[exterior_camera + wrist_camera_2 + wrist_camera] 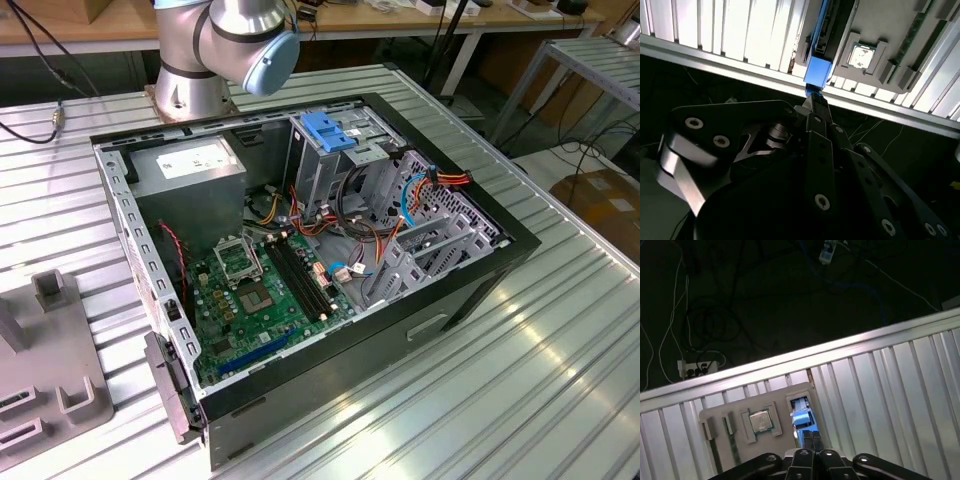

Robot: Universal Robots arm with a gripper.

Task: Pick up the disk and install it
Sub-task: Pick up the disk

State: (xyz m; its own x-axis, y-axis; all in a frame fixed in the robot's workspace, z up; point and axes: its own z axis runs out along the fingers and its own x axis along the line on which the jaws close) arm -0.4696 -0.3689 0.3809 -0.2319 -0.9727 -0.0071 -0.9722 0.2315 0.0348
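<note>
The fingers [816, 117] are seen drawn together, and their tips appear clamped on the narrow end tab of the disk [817, 70]. The disk is held on edge in a slot of a grey fixture [880, 20], which lies on the ribbed metal table [715, 30] close to its edge. In the first wrist view the fingers [804, 441] are met by the blue bracket of the disk [801, 417], with a processor chip [760, 421] seated just beside it in the fixture [720, 415]. In the exterior view the arm [215, 45] is mounted at the far left, behind the opened computer case [330, 250].
</note>
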